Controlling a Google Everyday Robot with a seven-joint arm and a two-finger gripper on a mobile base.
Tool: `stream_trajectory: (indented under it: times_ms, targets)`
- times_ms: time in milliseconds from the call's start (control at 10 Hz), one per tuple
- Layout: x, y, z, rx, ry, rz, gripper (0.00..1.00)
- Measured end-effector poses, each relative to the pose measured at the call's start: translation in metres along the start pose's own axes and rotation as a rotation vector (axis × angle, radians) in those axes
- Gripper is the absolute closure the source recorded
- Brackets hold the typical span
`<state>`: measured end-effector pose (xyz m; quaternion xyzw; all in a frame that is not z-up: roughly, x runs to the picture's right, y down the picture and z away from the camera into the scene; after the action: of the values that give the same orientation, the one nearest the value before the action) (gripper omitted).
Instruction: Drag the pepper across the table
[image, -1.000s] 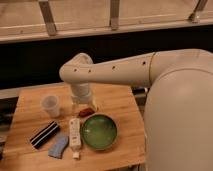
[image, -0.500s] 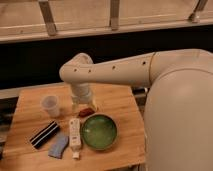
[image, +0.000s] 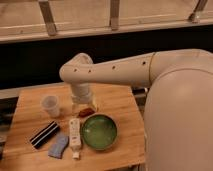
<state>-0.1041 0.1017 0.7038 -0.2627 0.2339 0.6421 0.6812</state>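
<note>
Behind my tool (image: 84, 106), high over the surface (image: 30, 107), I see a dark wall (image: 30, 65) and metal railing posts (image: 48, 17).

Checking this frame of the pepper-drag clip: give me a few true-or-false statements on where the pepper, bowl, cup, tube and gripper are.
1. The pepper lies on the table, just behind the green bowl. True.
2. The gripper is down at the pepper. False: it is high above the table.
3. The clear cup sits inside the bowl. False: it stands on the table, to the picture's left of the gripper.
4. The white tube lies on the bowl's right in the picture. False: it lies on its left.
</note>
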Motion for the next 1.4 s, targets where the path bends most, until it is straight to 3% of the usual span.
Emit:
stream_trajectory:
  times_ms: [600, 800, 1000, 1200, 1400]
  targets:
    - [-0.001, 0.0, 0.001, -0.006, -0.009, 0.0, 0.35]
    - [-0.011, 0.007, 0.009, -0.067, -0.033, -0.013, 0.35]
    - [-0.032, 0.035, 0.024, -0.126, -0.066, -0.04, 0.35]
    - [-0.05, 0.05, 0.047, -0.148, -0.1, -0.031, 0.35]
    - [-0.054, 0.049, 0.052, -0.146, -0.103, -0.02, 0.35]
